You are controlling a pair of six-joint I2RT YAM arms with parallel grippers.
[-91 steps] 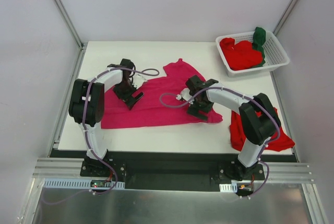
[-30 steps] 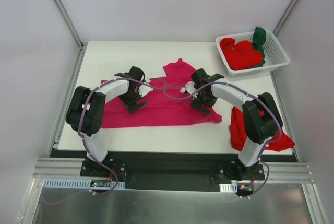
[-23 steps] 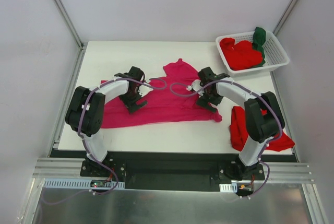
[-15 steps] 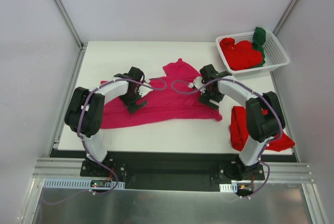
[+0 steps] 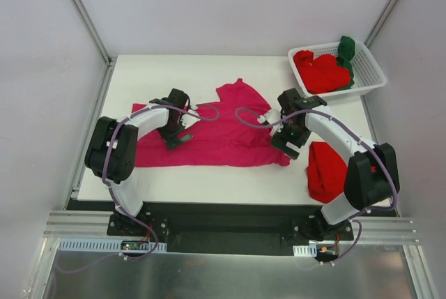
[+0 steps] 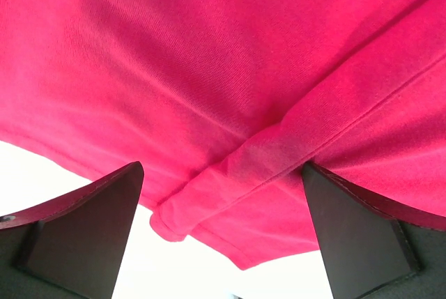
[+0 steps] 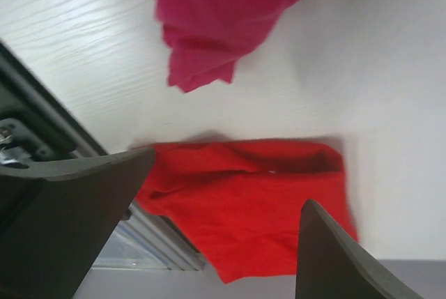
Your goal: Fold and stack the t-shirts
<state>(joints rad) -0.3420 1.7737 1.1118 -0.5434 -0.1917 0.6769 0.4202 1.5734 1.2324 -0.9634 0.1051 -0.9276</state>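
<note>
Top view: a magenta-pink short-sleeved cloth t-shirt [image 5: 216, 135] lies spread and wrinkled across the middle of the white counter [image 5: 195, 76]. The left gripper [image 5: 174, 134] sits low over the shirt's left part. The right gripper [image 5: 293, 143] is at the shirt's right edge, between it and a bright red t-shirt in a compact oblong [image 5: 326, 172] at the counter's near right edge. A white slotted plastic basket [image 5: 373, 76] at the far right corner holds bunched red t-shirts [image 5: 319, 72]. A dark green t-shirt [image 5: 346, 51] hangs over its far rim.

Left wrist view: pink cloth fills nearly the whole frame. A raised fold with a stitched hem runs diagonally between the two dark fingers [image 6: 83, 229], a detail the top view is too coarse to show. The jaws stand wide apart with nothing pinched, and a sliver of white counter shows below the hem.

Right wrist view: the jaws are also wide and empty. A loose magenta corner hangs at the top, and the red shirt lies below it, framed by the fingers. Bare counter separates the two, a gap the arm partly hides from above.
</note>
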